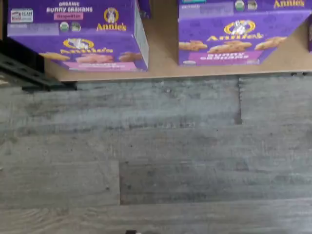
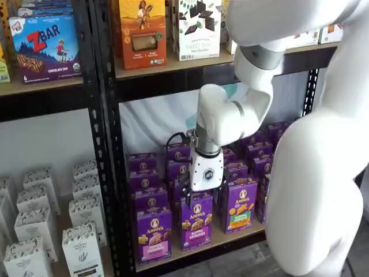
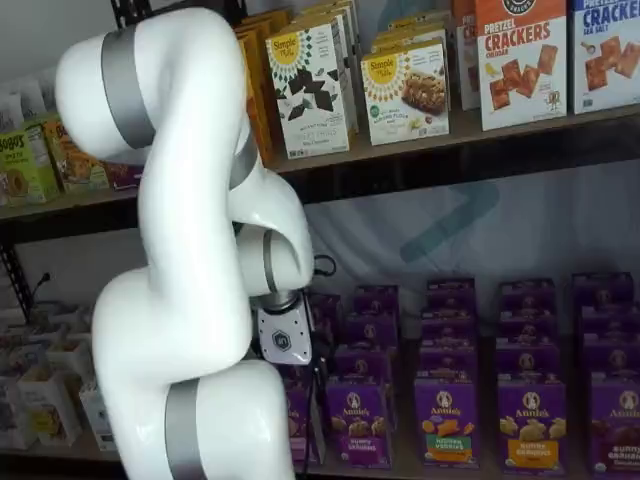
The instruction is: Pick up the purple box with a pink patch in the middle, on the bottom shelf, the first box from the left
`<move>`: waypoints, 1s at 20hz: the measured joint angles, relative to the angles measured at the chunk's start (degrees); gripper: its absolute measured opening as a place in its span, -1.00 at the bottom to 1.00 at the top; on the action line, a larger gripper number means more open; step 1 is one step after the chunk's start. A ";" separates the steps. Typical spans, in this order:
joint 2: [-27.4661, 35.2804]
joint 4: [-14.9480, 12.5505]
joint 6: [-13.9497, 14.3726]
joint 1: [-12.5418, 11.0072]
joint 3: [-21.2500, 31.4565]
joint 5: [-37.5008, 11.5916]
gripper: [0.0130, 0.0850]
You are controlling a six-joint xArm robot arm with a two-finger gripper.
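The purple box with the pink patch (image 1: 78, 36) stands at the left end of the bottom shelf (image 1: 165, 63), seen from above in the wrist view. In a shelf view the same purple box (image 2: 154, 234) is the front carton of the leftmost row. My gripper (image 2: 196, 201) hangs just in front of the front row, above and slightly right of that box, touching nothing. Its jaws stand open and hold nothing. In a shelf view the gripper (image 3: 312, 385) is mostly in view beside the white arm, and the purple box (image 3: 300, 425) shows only as a sliver behind it.
A same-size purple-label box (image 1: 239, 34) stands right of the target, then a green-label one (image 2: 241, 205). More purple cartons fill the rows behind. A black upright (image 2: 109, 173) borders the shelf on the left, with white cartons (image 2: 81, 242) beyond. Grey plank floor (image 1: 156, 156) lies below.
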 joint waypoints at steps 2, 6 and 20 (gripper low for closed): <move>2.02 -0.58 0.73 0.23 -1.61 -0.28 1.00; 6.34 0.49 0.37 0.91 -5.19 -0.96 1.00; 17.54 -2.20 4.35 2.41 -15.89 -1.43 1.00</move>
